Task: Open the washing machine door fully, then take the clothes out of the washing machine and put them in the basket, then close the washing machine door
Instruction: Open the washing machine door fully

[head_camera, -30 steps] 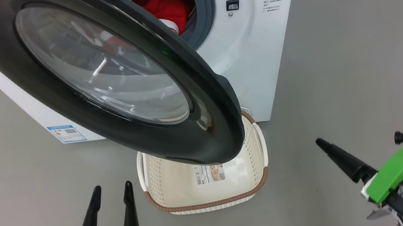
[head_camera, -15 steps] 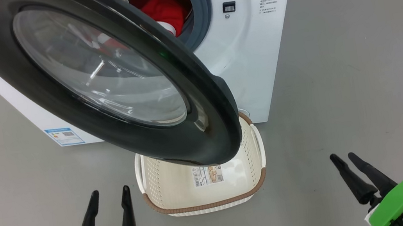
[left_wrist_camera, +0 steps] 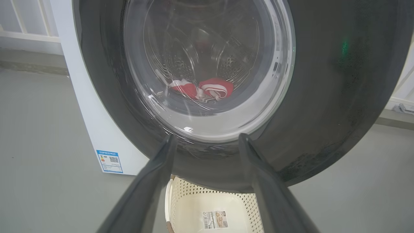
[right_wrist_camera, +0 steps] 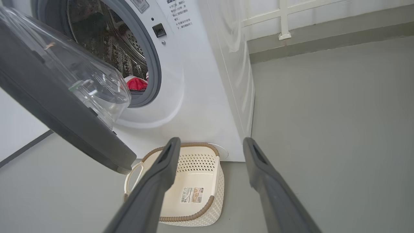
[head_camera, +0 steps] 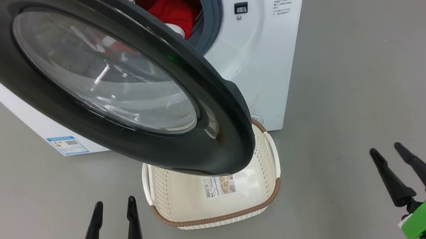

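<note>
On the grey floor (head_camera: 374,51), right up against the bottom front of the big white box-shaped washing machine (head_camera: 268,66), sits the small cream plastic basket with little holes and a brown rim (head_camera: 218,218). A paper label (head_camera: 219,185) lies on its bottom. The big round door with the shiny black rim (head_camera: 185,156) stands partly open, swung out to the left. Its low edge hangs over the far end of the basket. Bright red clothes with white bits (head_camera: 170,8) lie inside the steel drum, behind the grey rubber ring. The left gripper with two long dark fingers (head_camera: 114,201) is near the basket's near left corner and points at the door. Its fingers are spread apart and hold nothing. The right gripper (head_camera: 385,148) is well off to the basket's right, over bare floor, fingers spread wide too, holding nothing.
</note>
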### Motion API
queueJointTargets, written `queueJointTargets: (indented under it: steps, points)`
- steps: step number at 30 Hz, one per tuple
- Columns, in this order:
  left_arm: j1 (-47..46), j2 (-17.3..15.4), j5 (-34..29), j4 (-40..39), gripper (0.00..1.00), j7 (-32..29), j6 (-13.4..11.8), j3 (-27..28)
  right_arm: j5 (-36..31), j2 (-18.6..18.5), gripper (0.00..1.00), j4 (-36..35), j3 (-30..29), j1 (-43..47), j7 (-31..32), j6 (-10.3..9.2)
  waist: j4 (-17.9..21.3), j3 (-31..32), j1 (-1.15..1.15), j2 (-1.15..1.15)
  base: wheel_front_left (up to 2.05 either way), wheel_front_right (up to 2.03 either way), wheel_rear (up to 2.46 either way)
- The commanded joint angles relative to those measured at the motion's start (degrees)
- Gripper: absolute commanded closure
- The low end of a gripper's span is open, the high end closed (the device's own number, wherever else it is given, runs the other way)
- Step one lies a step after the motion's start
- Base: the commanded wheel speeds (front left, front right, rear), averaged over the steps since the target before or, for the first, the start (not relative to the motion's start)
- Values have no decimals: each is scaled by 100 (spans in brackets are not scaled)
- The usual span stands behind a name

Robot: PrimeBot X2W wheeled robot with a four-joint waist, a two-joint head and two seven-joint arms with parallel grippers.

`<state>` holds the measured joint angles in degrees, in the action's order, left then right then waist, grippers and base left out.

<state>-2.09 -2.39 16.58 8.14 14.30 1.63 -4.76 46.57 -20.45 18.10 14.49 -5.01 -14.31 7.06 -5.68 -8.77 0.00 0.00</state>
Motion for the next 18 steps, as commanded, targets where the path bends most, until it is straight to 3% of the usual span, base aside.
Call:
queueJointTargets:
  steps: [1, 10, 14, 18]
  points:
    - [10, -49, -74, -138, 0, 70, 46, 202, -279, -42, 0, -179, -84, 74, -68, 43, -1, 9, 0, 0, 0, 0, 0]
    - [32, -49, -108, -161, 0, 70, 59, 206, -1885, 791, 0, -689, -1444, 446, -68, 43, 4, 17, 0, 0, 0, 0, 0]
    - [36, -49, -136, -176, 0, 70, 67, 189, -2194, 1109, 0, -768, -1846, 619, -68, 43, -12, 30, 0, 0, 0, 0, 0]
    - [35, -49, -152, -169, 0, 70, 74, 172, -2311, 1145, 0, -725, -1852, 673, -68, 43, -14, 22, 0, 0, 0, 0, 0]
